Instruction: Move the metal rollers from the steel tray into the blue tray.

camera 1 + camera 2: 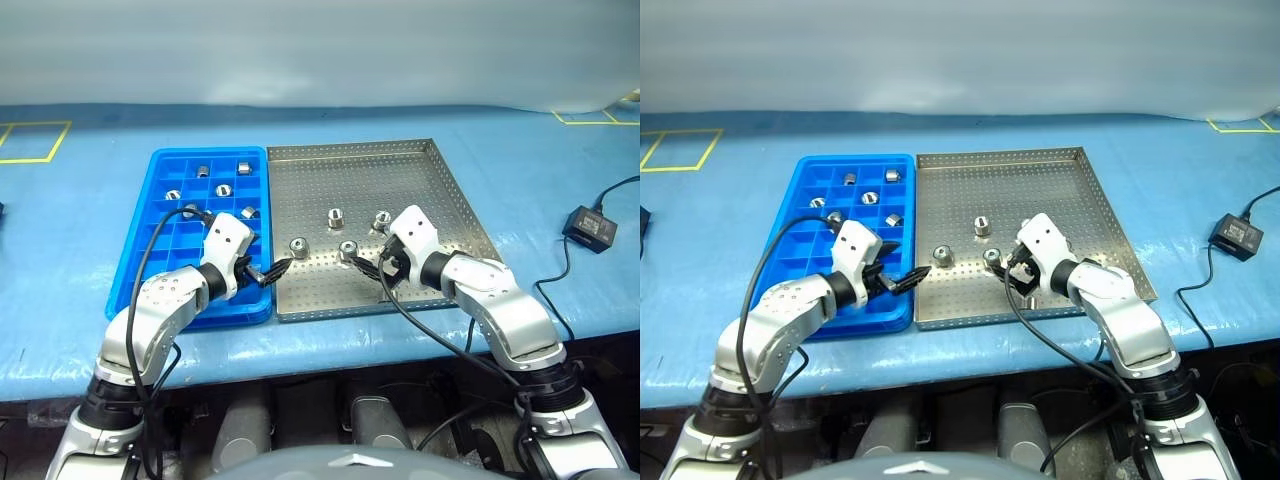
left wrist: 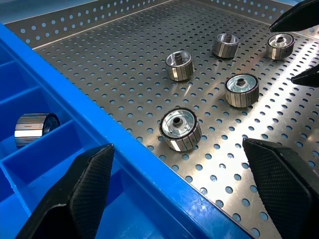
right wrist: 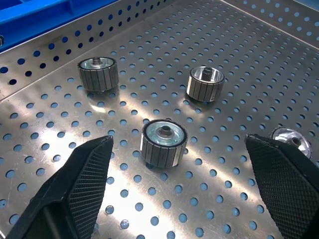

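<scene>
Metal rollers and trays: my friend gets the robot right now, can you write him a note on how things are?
Left hand: open, empty, at the blue tray's near corner by the steel tray.
Right hand: open, empty, low over the steel tray.
Done: about six metal rollers sit in blue tray compartments.
Left: at least five rollers still in the steel tray; the closest lie right in front of each hand.

The steel tray (image 1: 420, 170) lies on the bench (image 1: 80, 250), touching the blue tray (image 1: 150, 240) at its left. One metal roller (image 2: 180, 129) sits just ahead of the left gripper (image 1: 268, 272); another (image 3: 164, 141) lies between the right gripper's fingers (image 3: 79, 189).
</scene>
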